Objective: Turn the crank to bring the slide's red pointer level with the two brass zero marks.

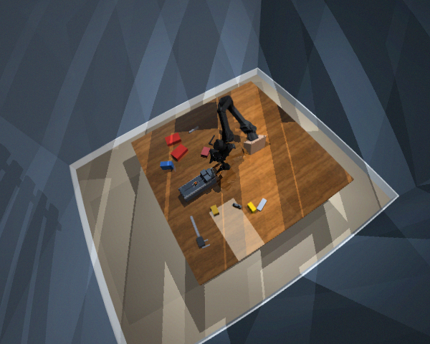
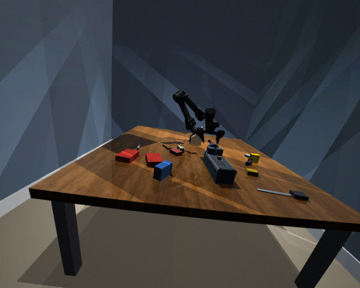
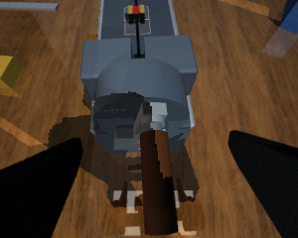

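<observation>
The grey-blue crank machine (image 1: 197, 185) (image 2: 219, 164) (image 3: 136, 74) lies on the wooden table (image 1: 304, 166) (image 2: 111, 189). In the wrist view its round housing faces me, and the brown crank handle (image 3: 156, 183) sticks out toward the camera. Farther along the slide, the red pointer (image 3: 136, 10) sits between two brass marks and looks about level with them. My gripper (image 1: 219, 166) (image 2: 210, 136) (image 3: 156, 141) is open wide and empty. Its black fingers stand on either side of the handle, apart from it.
Two red blocks (image 1: 173, 138) (image 1: 178, 151), a blue block (image 1: 166, 165) (image 2: 162, 170) and a small red piece (image 1: 205, 150) lie on one side of the machine. Yellow blocks (image 1: 214, 209) (image 1: 251, 206) (image 3: 2, 71), a grey bar tool (image 1: 196, 231) (image 2: 282, 193) and a tan block (image 1: 254, 144) lie elsewhere.
</observation>
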Action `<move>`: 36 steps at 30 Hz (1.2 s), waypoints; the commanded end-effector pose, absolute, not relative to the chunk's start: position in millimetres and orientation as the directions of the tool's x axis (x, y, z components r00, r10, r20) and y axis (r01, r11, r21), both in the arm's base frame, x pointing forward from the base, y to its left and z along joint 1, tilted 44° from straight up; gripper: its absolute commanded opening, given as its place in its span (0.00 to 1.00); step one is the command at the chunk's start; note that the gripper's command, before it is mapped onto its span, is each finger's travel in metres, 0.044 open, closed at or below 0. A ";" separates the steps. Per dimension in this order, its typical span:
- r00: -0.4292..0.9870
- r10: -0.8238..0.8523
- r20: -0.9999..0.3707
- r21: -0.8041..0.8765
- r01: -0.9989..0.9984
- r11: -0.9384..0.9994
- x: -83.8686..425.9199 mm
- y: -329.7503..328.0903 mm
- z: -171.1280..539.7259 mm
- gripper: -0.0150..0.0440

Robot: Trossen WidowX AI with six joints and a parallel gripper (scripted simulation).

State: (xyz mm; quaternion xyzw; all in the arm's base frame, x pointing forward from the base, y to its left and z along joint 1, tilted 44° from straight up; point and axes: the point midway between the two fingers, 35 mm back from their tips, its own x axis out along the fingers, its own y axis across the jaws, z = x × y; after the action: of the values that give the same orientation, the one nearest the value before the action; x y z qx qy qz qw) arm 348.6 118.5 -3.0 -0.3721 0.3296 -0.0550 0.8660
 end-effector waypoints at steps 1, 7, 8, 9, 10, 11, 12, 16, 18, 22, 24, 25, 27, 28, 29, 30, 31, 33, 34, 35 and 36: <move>0.770 -0.343 -0.539 -0.686 -0.165 0.708 345.6 111.9 -11.8 1.00; 0.770 -0.343 -0.537 -0.687 -0.164 0.708 345.6 105.7 -17.1 1.00; 0.770 -0.344 -0.537 -0.687 -0.164 0.707 345.6 105.5 -17.2 1.00; 0.770 -0.344 -0.537 -0.687 -0.164 0.707 345.6 105.5 -17.2 1.00; 0.770 -0.344 -0.537 -0.687 -0.164 0.707 345.6 105.5 -17.2 0.96; 0.770 -0.344 -0.537 -0.687 -0.164 0.707 345.6 105.5 -17.2 0.91; 0.770 -0.344 -0.537 -0.687 -0.164 0.707 345.6 105.5 -17.2 0.87; 0.770 -0.344 -0.537 -0.687 -0.164 0.707 345.6 105.5 -17.2 0.69; 0.770 -0.344 -0.537 -0.687 -0.164 0.707 345.6 105.5 -17.2 0.60; 0.770 -0.344 -0.537 -0.687 -0.164 0.707 345.6 105.5 -17.2 0.42; 0.770 -0.344 -0.537 -0.687 -0.164 0.707 345.6 105.5 -17.2 0.33; 0.770 -0.344 -0.537 -0.687 -0.164 0.707 345.6 105.5 -17.2 0.29; 0.770 -0.344 -0.537 -0.687 -0.164 0.707 345.6 105.5 -17.2 0.25; 0.770 -0.344 -0.537 -0.687 -0.164 0.707 345.6 105.5 -17.2 0.25; 0.770 -0.344 -0.537 -0.687 -0.164 0.707 345.6 105.5 -17.2 0.25; 0.770 -0.344 -0.537 -0.687 -0.164 0.707 345.6 105.5 -17.2 0.25; 0.770 -0.344 -0.537 -0.687 -0.164 0.707 345.6 105.5 -17.2 0.25; 0.770 -0.343 -0.537 -0.687 -0.164 0.708 346.7 106.6 -16.4 0.25; 0.770 -0.343 -0.537 -0.687 -0.164 0.708 346.7 106.5 -16.4 0.25; 0.770 -0.343 -0.537 -0.687 -0.164 0.708 346.7 106.4 -16.3 0.25; 0.770 -0.343 -0.537 -0.687 -0.164 0.708 346.8 106.3 -16.2 0.25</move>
State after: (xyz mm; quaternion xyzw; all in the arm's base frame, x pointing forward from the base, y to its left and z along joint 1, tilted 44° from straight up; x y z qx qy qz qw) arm 346.6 106.5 -16.4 -0.3755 0.3341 -0.0521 0.8630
